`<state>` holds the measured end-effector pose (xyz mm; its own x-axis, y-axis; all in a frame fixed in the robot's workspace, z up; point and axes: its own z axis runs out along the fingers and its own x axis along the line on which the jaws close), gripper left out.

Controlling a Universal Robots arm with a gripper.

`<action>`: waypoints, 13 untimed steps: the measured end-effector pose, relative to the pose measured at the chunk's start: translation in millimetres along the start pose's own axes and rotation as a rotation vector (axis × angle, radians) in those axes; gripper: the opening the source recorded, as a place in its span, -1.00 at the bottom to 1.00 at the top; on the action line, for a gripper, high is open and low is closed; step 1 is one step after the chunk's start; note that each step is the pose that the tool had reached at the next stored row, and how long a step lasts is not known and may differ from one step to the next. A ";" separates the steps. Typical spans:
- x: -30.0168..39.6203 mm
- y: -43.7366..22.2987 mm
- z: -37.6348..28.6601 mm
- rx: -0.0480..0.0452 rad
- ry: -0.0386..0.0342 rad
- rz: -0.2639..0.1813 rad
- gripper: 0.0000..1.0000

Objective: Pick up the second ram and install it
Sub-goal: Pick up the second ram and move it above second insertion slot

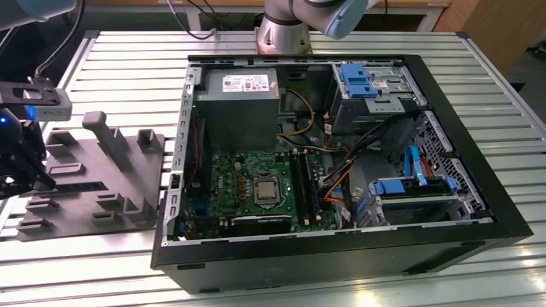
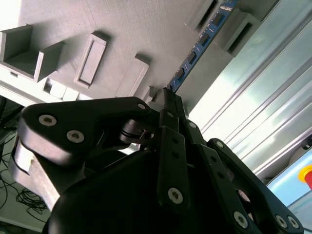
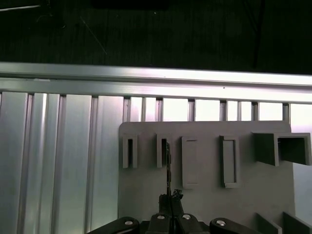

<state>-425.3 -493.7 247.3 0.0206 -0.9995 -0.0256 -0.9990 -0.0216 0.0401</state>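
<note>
The second ram (image 2: 202,44) is held on edge just above the grey holder tray (image 2: 122,29), and my pincer (image 2: 168,95) is clenching one end of it. The tray's lying on a ribbed aluminium table (image 1: 128,48). I'm hanging low at the exterior view's left, well apart from the open PC case (image 1: 341,256).

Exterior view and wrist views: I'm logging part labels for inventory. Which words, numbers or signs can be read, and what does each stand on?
No text can be read.
White label on the power supply: printed, too small to read.
Motherboard: any markings too small to read.
Second ram: no legible print in the second wrist view.
Grey holder tray: plain, no text.
</note>
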 end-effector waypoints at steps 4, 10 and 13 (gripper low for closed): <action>0.0 0.1 -2.2 0.0000 0.0000 0.000 -0.76; -0.1 0.2 -5.4 -0.0001 0.0001 0.000 -0.76; -0.2 0.3 -6.9 -0.0001 0.0001 0.000 -0.76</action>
<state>-425.3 -493.7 254.2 0.0206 -0.9995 -0.0256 -0.9990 -0.0217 0.0402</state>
